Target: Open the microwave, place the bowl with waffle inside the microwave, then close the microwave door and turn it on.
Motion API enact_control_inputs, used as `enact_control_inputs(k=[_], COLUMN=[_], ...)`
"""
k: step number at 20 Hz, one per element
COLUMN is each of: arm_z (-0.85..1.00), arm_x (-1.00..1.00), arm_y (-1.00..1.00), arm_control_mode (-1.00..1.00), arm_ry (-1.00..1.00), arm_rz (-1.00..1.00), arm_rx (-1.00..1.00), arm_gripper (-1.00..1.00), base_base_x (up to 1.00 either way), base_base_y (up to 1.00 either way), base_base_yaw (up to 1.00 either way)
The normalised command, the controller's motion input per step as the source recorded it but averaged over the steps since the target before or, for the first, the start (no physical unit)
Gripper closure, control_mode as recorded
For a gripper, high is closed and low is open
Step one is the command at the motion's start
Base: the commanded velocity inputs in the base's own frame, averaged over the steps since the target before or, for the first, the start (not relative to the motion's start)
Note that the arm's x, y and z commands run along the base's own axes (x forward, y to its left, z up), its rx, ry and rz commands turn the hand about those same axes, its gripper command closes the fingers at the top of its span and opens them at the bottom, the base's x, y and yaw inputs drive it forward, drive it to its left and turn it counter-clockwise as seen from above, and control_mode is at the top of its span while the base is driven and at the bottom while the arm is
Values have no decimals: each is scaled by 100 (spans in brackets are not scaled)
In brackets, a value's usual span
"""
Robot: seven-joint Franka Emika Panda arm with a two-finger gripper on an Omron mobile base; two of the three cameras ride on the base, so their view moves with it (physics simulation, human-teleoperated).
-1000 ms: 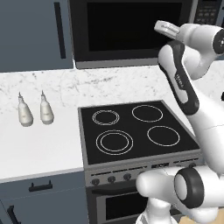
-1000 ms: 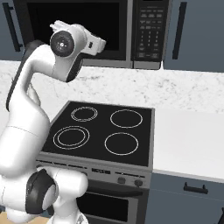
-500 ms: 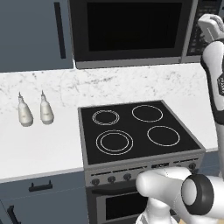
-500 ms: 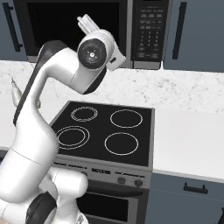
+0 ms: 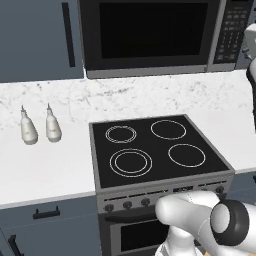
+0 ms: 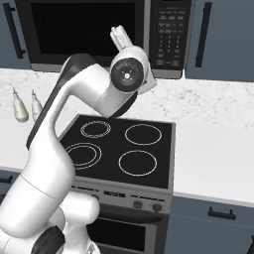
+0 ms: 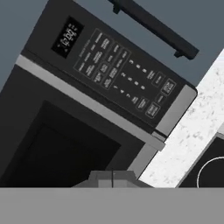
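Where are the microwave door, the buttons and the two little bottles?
microwave door [image 5: 150, 30]: left base view, on its dark glass window.
buttons [image 7: 120, 78]: hand view, middle of the keypad.
two little bottles [image 5: 28, 131]: left base view, left bottle's body.

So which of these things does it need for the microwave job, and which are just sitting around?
For the job:
microwave
microwave door
button panel
gripper, shut

Just lying about:
stovetop
two small bottles
counter

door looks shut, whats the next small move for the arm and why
Probably ease the shut gripper on toward the keypad panel to press start: the microwave door sits flush and closed, and the hand view already faces the microwave from close by.
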Motion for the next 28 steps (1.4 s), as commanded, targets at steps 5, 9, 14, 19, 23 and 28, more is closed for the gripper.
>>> enact_control_inputs(k=[5,9,14,19,23,28], arm_z=[-23,-26,-18,-16,-10,-3], arm_x=[-2,0,0,8,34,44], arm_y=[-34,-13,-2,0,0,0], arm_control_mode=[-100,-100,-100,-100,-100,-100], arm_ry=[0,0,0,0,0,0], arm_rz=[-3,-4,-1,-3,-6,-6], arm_rx=[20,6,7,15,11,10], arm_gripper=[100,100,100,100,100,100], base_base_x=[0,0,0,0,0,0], base_base_y=[0,0,0,0,0,0], base_base_yaw=[0,0,0,0,0,0])
